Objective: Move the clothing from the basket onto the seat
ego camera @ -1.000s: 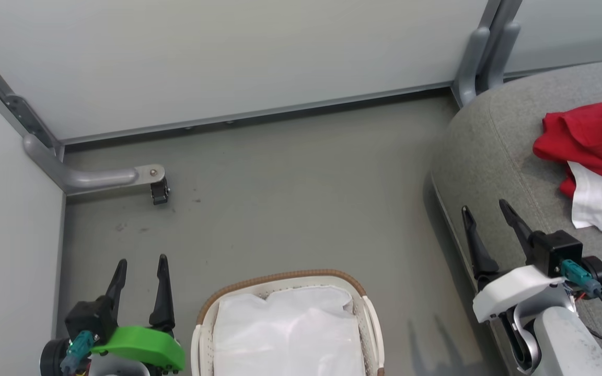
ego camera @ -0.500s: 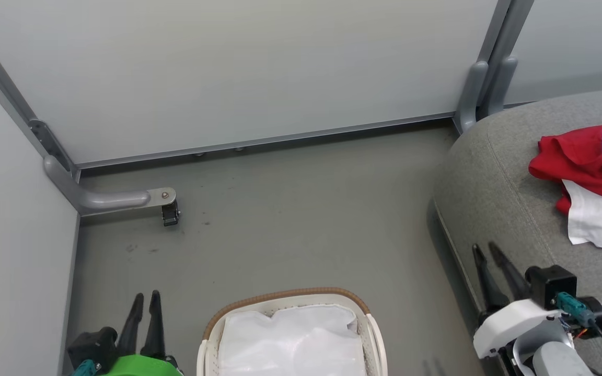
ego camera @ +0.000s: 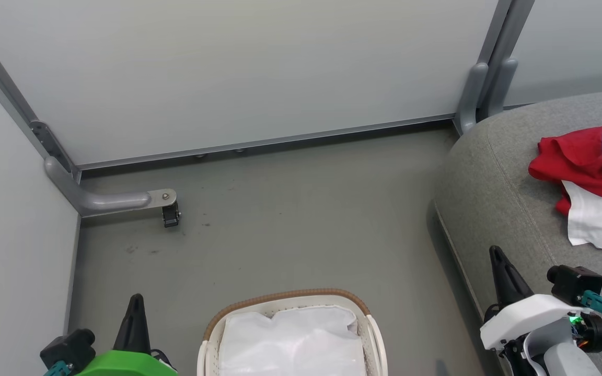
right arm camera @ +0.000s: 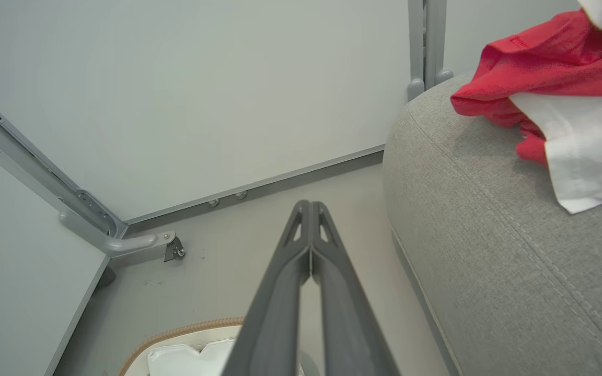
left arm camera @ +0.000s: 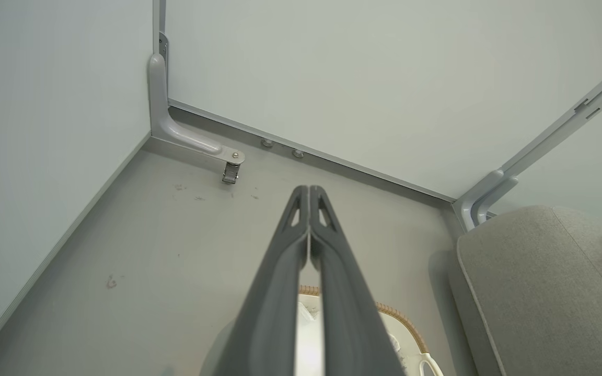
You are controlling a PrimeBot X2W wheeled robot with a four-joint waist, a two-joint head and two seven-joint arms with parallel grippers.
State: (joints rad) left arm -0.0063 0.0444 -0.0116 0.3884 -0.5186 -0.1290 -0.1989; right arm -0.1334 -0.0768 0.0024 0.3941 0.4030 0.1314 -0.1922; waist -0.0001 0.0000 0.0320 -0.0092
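The clothing (ego camera: pixel 583 172), red fabric with white panels, lies bunched on the grey seat (ego camera: pixel 499 177) at the right, and shows again in the right wrist view as clothing (right arm camera: pixel 546 68) on the seat (right arm camera: pixel 499 250). The white basket (ego camera: pixel 369 324) with its brown rim stands on the floor at the bottom centre, holding a white liner (ego camera: pixel 290 339). My left gripper (ego camera: pixel 136 305) is shut and empty left of the basket. My right gripper (ego camera: pixel 497 256) is shut and empty by the seat's left edge. Both wrist views show the fingers (left arm camera: pixel 309 219) pressed together, as do the fingers (right arm camera: pixel 310 230).
Pale partition walls enclose the corner, with a grey bracket foot and small caster (ego camera: pixel 168 211) on the floor at the left and a grey post (ego camera: pixel 481 83) behind the seat. Grey floor (ego camera: pixel 290 219) lies between the basket and the wall.
Both grippers have gone from open to shut, holding nothing. The camera tilted, so the whole scene sits lower in the picture. The clothing has stayed on the seat.
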